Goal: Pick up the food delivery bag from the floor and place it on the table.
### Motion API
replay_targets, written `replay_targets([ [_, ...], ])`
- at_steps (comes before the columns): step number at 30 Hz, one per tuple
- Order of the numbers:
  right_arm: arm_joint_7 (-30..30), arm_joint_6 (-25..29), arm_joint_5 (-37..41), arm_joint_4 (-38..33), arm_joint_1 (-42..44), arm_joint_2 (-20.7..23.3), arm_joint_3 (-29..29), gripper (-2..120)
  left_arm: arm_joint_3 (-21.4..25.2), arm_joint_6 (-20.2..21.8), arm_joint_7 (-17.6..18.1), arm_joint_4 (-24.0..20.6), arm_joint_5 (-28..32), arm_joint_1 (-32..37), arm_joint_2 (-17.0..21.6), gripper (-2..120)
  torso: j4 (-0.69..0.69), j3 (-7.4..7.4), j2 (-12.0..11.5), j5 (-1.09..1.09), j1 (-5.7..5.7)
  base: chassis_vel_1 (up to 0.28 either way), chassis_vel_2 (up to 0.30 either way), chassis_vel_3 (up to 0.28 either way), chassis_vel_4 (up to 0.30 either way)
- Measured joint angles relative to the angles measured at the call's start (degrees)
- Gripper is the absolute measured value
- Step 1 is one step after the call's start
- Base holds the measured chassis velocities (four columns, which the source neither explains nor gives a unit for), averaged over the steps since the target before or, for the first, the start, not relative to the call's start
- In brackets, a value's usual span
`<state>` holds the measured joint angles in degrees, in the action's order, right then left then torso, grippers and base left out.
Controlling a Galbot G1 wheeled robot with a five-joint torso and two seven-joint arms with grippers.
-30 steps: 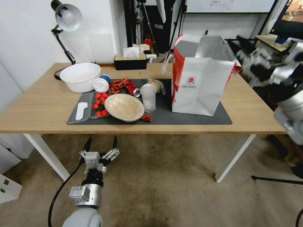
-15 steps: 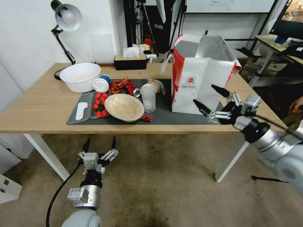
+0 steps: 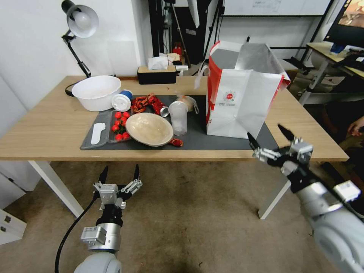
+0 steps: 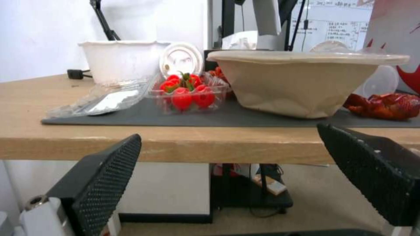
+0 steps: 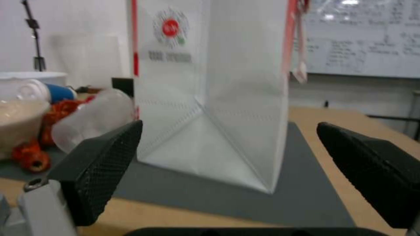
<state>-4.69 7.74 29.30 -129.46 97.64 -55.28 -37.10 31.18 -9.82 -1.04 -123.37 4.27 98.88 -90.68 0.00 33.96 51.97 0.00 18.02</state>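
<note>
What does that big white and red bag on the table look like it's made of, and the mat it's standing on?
The food delivery bag looks like stiff coated paper or thin laminate: matte white walls holding sharp creases, with shiny silver foil lining inside the open top. The mat beneath it looks like thin dark grey rubber or felt, flat and non-reflective; which one is unclear.

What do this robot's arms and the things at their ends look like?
Both arms are rounded silver-grey metal segments. Each ends in a tool, the left tool and right tool, with two pointed black fingers textured with fine dimples on a silver bracket. A black cable runs beside the left arm.
</note>
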Motion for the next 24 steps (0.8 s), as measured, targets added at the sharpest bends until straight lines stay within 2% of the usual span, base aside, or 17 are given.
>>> replay_targets([
  [4, -1.36, 2.62, -2.53, 1.4, 2.55, -3.18, 0.96, 100, -0.09, -0.12, -0.04, 0.1, 0.0, 0.05, 0.07, 100, -0.01, 0.0, 0.0, 0.0, 0.0, 0.0, 0.0, 0.0, 0.0],
  [12, -2.54, 6.61, -7.8, 4.38, 4.34, -6.8, 2.12, 100, -0.3, -0.31, -0.22, 0.35, 0.01, 0.01, 0.21, 100, 0.01, 0.0, 0.0, 0.0, 0.0, 0.0, 0.0, 0.0, 0.0],
  [24, -3.85, 7.35, -11.38, 6.68, 4.13, -9.12, 3.79, 100, -0.42, -1.02, -0.29, 0.65, 0.24, 0.01, 0.23, 100, 0.0, 0.01, -0.01, 0.0, 0.0, 0.0, 0.0, 0.0, 0.0],
])
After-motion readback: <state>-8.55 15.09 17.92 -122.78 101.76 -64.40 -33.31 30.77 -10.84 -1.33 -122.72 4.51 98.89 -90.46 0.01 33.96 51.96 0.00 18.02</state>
